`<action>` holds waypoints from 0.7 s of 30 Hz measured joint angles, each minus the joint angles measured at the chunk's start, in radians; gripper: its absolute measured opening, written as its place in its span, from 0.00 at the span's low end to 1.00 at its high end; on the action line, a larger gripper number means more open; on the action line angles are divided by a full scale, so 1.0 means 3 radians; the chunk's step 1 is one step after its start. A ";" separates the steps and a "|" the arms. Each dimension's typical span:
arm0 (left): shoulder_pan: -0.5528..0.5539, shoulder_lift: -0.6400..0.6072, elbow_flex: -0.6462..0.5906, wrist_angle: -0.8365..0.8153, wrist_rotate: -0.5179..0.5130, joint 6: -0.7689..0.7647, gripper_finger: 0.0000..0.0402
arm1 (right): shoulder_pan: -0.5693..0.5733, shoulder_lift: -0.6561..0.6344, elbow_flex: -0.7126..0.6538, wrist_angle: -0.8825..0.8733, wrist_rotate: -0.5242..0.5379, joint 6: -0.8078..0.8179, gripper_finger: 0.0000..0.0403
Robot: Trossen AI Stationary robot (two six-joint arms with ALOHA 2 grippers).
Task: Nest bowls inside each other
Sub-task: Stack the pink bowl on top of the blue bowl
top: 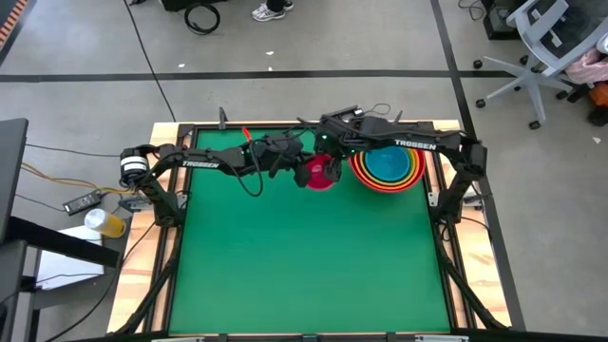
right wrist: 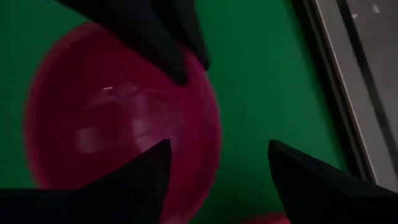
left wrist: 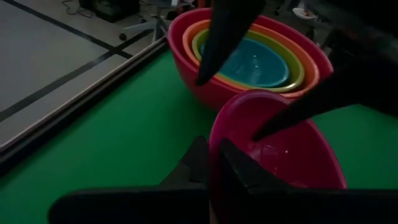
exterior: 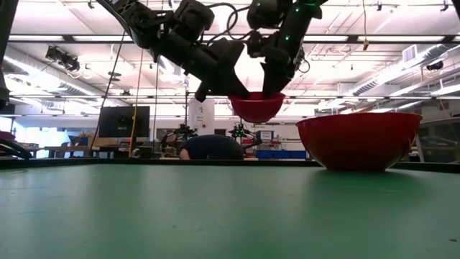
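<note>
From above, both dark arms crowd over the far middle of the green desk (top: 304, 266), and their grippers cover only the sides of the small magenta-pink bowl (top: 319, 175), so most of it shows; just beside it the red bowl (top: 387, 182) sits on the desk with the orange bowl (top: 366, 167), the yellow-green and the light blue bowl (top: 391, 163) nested inside as smooth bright rings, part of the stack cut off by the right arm's link. From desk height the pink bowl hangs in the air, clear of the felt-like green surface, its rounded underside shining; the left hand (exterior: 231, 92) pinches its rim on one side, and the right hand (exterior: 273, 88) stands at the opposite rim, though from here it is hard to tell whether its fingers touch. The red bowl's thick plastic wall hides everything inside it from this side. Past the left hand's own fingers (left wrist: 239, 168), which press together on the thin pink wall, the four nested bowls show, with the other arm's dark fingertips blocking part of them. The right wrist camera shows that hand (right wrist: 217, 165) spread wide, one finger over the pink bowl's hollow, the other outside over the green, with the rim between them ungripped.
</note>
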 joint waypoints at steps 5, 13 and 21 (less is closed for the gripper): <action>-0.0001 0.0000 0.0000 0.0000 0.0067 -0.0014 0.03 | -0.0003 0.0048 0.0005 -0.0032 0.0095 0.0015 0.55; -0.0002 0.0000 0.0000 0.0029 0.0078 -0.0089 0.04 | 0.0000 0.0037 0.0008 -0.0083 0.0049 0.0025 0.09; -0.0001 0.0000 0.0001 0.0024 0.0093 0.0097 0.29 | -0.0043 0.0016 -0.0002 -0.0380 0.0024 -0.0027 0.05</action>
